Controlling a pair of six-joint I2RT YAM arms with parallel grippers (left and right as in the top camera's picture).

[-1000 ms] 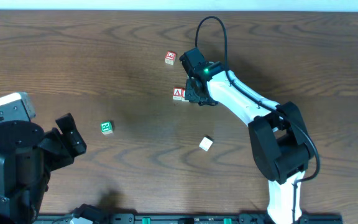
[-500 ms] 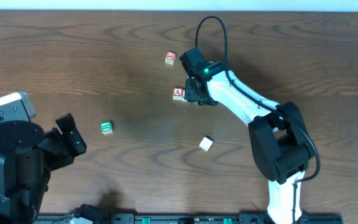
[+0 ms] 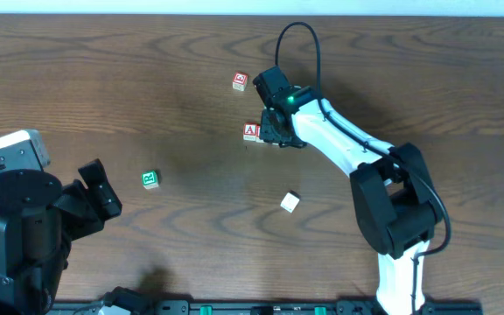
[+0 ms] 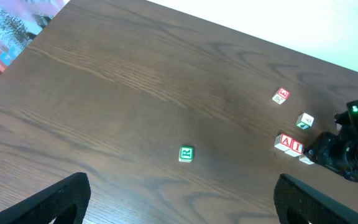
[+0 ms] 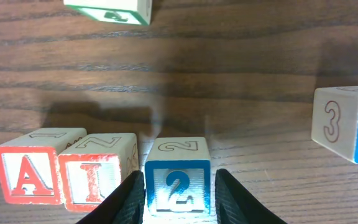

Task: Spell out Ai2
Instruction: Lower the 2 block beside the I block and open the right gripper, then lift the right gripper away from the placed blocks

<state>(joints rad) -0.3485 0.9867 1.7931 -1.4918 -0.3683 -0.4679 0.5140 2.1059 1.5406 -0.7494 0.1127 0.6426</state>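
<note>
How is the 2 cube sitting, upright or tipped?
Upright. In the right wrist view the 2 cube rests flat on the table, its blue 2 reading right way up, in line with the I cube.

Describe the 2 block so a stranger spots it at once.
On the wooden table, follow the white arm to the three blocks lined up at its tip. The 2 block sits between the fingers of the right gripper, next to the I block. Its face is blue; the other two are red on white.
</note>
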